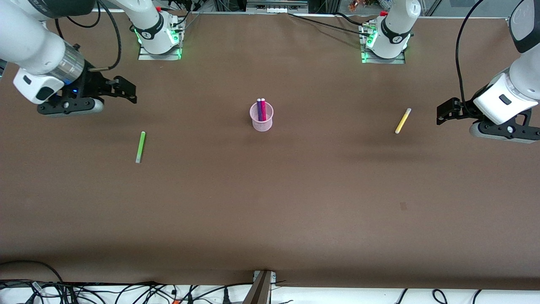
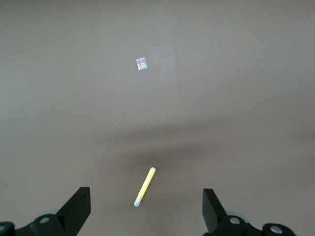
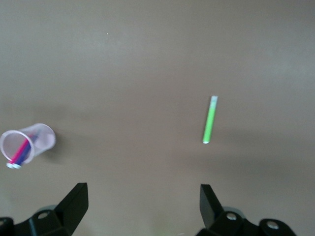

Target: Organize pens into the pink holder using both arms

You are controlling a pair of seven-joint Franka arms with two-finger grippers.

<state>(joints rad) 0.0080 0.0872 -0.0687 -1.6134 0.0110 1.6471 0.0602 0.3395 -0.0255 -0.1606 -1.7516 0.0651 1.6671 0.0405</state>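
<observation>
The pink holder stands at the table's middle with the magenta pen and the dark purple pen upright in it; it also shows in the right wrist view. The light green pen lies flat toward the right arm's end and shows in the right wrist view. The yellow pen lies flat toward the left arm's end and shows in the left wrist view. My right gripper hangs open and empty above the table near the green pen. My left gripper hangs open and empty beside the yellow pen.
A small pale square patch marks the brown table cover, nearer the front camera than the yellow pen. Cables lie along the table's front edge. The arm bases stand at the back.
</observation>
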